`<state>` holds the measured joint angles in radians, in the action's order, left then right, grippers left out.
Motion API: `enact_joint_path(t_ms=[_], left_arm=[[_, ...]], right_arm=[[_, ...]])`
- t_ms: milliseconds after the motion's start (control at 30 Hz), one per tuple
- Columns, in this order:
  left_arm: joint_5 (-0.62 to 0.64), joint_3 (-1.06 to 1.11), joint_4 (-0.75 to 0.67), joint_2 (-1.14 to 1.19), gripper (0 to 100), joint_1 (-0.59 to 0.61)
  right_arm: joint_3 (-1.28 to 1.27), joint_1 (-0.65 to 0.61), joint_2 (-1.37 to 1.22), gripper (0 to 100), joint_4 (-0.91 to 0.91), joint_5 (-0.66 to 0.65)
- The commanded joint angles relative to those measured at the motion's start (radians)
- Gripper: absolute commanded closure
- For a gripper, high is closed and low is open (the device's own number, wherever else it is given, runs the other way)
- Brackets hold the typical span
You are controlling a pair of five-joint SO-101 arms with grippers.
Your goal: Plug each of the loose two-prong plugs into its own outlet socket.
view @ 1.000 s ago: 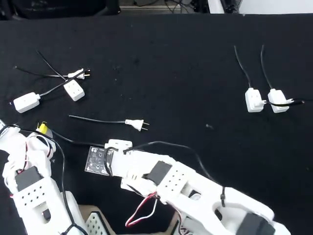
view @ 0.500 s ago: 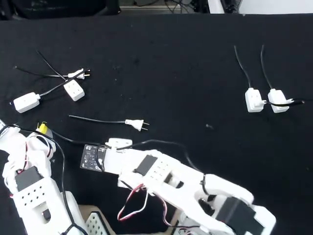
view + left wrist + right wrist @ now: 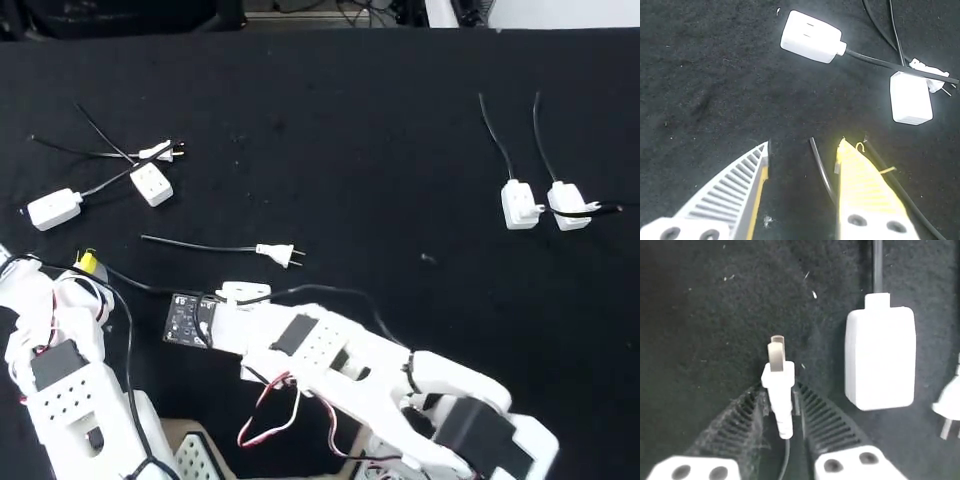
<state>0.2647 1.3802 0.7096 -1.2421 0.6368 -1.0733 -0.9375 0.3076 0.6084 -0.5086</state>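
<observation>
My right gripper (image 3: pixel 779 390) is shut on a white two-prong plug (image 3: pixel 777 375), prongs pointing away from the wrist. A white outlet socket (image 3: pixel 880 359) lies beside it, apart from the plug, and another plug (image 3: pixel 949 411) shows at the picture's edge. In the high view this gripper (image 3: pixel 243 293) sits low on the table, just below a loose plug (image 3: pixel 278 254) with a black cord. My left gripper (image 3: pixel 802 150) is open over bare mat, short of two sockets (image 3: pixel 810 37) (image 3: pixel 911 97) and a small plug (image 3: pixel 934 81). Its yellow tip (image 3: pixel 88 262) is on the right-hand finger.
Two more sockets (image 3: pixel 519 204) (image 3: pixel 567 206) lie at the right, a plug (image 3: pixel 597 207) against the outer one. A thin black cable (image 3: pixel 821 172) runs between my left fingers. Black cords (image 3: pixel 100 150) cross at the far left. The table edge (image 3: pixel 320 27) runs along the back.
My right arm has swung slightly left, its wrist board shifting toward the left arm, while the gripper tip has stayed near the same spot. The left arm and the loose items have not moved.
</observation>
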Motion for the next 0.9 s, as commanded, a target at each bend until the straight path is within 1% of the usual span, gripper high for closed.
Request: enact_joint_path(t_ms=[0,67,167,267,333,400,467,533,667,867], left_arm=[[0.005,-0.065,-0.015,0.0,78,0.013],[0.005,-0.065,-0.015,0.0,78,0.012],[0.005,-0.068,-0.011,0.0,78,0.001],[-0.012,-0.062,-0.009,0.0,77,-0.07],[-0.078,-0.058,-0.008,0.005,78,-0.148],[-0.124,-0.039,-0.008,0.0,78,-0.226],[-0.141,-0.03,-0.009,0.0,78,-0.295],[-0.144,-0.028,-0.012,0.0,78,-0.354],[-0.14,-0.024,-0.017,0.0,78,-0.447],[-0.143,-0.021,-0.017,0.0,78,-0.545]], right_arm=[[0.101,0.028,0.203,98.8,0.187,-0.002],[0.105,0.028,0.309,98.8,0.242,-0.002],[0.101,0.04,0.435,98.8,0.249,-0.002],[0.09,0.069,0.461,98.8,0.155,-0.002],[0.059,0.094,0.44,98.7,0.061,0.003],[0.022,0.12,0.414,98.8,-0.014,0.069],[-0.008,0.144,0.4,98.8,-0.066,0.173],[-0.031,0.163,0.398,98.8,-0.104,0.241],[-0.079,0.161,0.39,98.8,-0.167,0.293],[-0.116,0.087,0.39,98.8,-0.19,0.307]])
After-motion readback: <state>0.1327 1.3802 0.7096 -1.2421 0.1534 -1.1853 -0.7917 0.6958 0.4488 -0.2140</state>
